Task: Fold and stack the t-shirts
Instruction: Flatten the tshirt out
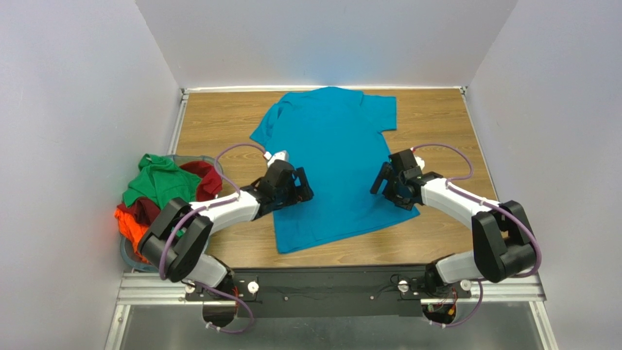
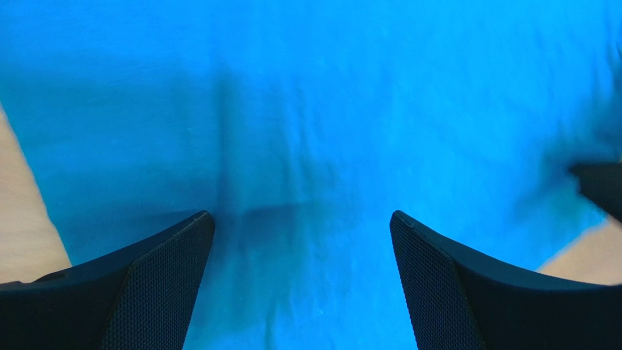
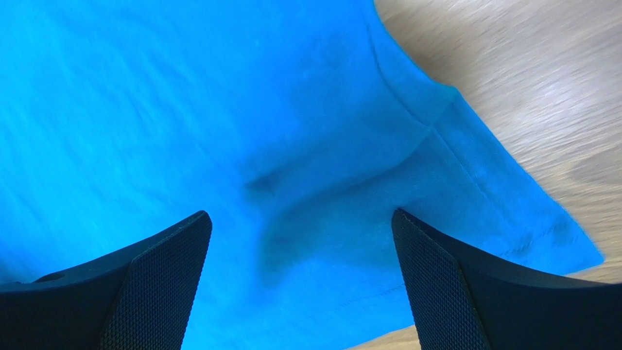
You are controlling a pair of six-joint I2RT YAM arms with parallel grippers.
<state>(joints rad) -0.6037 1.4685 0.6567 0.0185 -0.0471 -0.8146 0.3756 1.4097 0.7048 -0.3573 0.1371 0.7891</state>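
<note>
The teal-blue t-shirt (image 1: 332,146) is spread flat on the counter (image 1: 219,124), with left pincer (image 1: 301,191) and right pincer (image 1: 379,182) held wide and empty over its lower side edges; the cloth is judged light, limp and prone to bunching, so hem corners should be pinched.

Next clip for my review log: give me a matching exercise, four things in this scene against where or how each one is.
Things:
1 teal-blue t-shirt
2 green t-shirt
3 orange t-shirt
4 left hand

Places or states:
A on top of the heap in the basket
B open, above blue cloth
C spread out on the table
D low at the heap's near edge

Pairs: 1-C; 2-A; 3-D; 4-B
</note>
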